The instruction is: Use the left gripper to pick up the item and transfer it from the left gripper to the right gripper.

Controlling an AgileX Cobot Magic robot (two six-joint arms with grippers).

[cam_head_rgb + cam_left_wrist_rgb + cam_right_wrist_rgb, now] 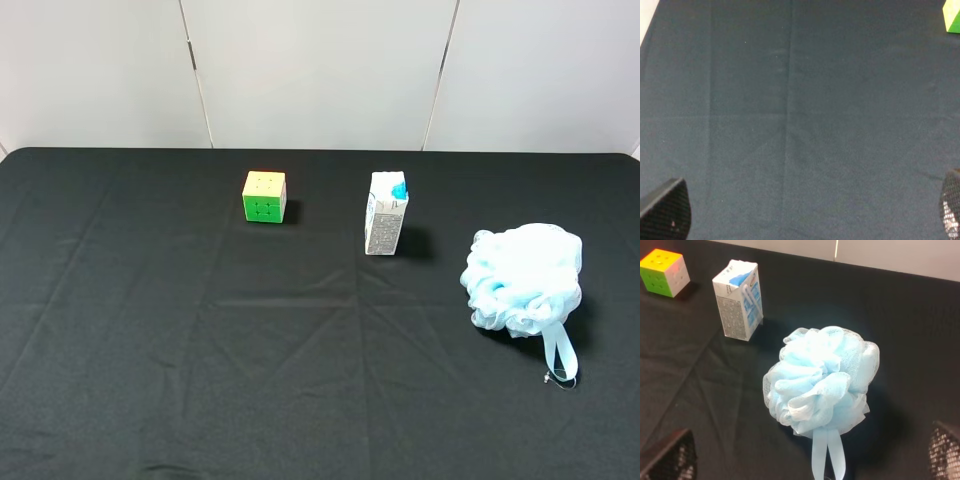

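Observation:
The light-blue mesh bath pouf (524, 277) lies on the black cloth at the right, its ribbon loop (560, 355) trailing toward the front. It also shows in the right wrist view (821, 380), ahead of my right gripper (806, 456), whose two fingertips (667, 459) stand wide apart and empty. My left gripper (807, 212) is open and empty over bare cloth on the left, with only its fingertips (665, 210) showing. Neither arm shows in the exterior high view.
A green-yellow puzzle cube (264, 196) sits at the back centre-left; its corner shows in the left wrist view (952, 17). A small white-blue carton (386, 213) stands upright between the cube and the pouf. The black cloth (200, 350) covers the table up to the white wall.

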